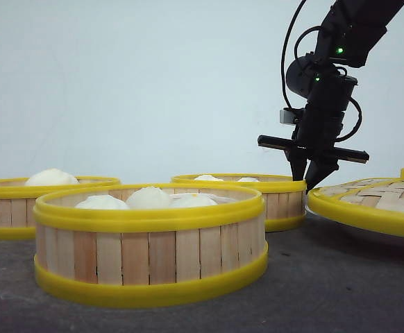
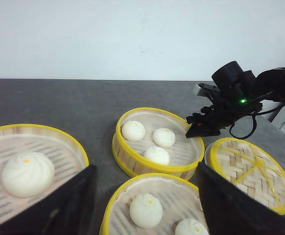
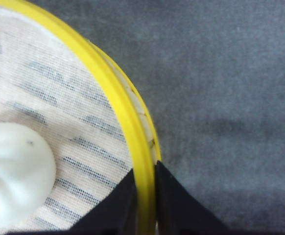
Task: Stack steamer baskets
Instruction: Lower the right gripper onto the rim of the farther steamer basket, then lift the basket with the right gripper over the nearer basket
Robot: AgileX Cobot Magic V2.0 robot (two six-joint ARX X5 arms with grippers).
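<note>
Right end effector (image 3: 145,205) pinches round slatted steamer basket's (image 1: 271,201) smooth yellow rim.

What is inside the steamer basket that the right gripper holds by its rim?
The far basket holds three white buns on a pale liner. The right gripper hides a bit of its rim.
</note>
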